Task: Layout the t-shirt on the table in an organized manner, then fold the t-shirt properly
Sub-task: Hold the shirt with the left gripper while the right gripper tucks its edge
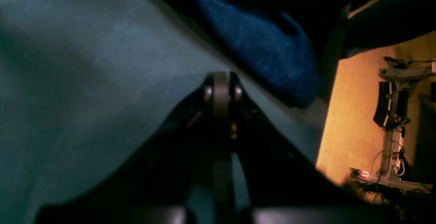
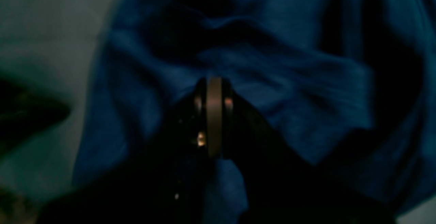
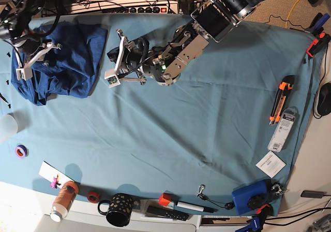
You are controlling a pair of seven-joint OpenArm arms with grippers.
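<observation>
T-shirt (image 3: 59,61) bunched at table (image 3: 207,118) corner

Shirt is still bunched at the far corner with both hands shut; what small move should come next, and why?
Probably open the left hand and reach to the near edge of the t-shirt. That hand is shut beside the shirt over bare table, holding nothing, while the right hand sits over the crumpled heap.

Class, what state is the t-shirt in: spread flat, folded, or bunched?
Bunched. The t-shirt lies crumpled in a wrinkled heap at the table's corner, sleeves not laid out.
</observation>
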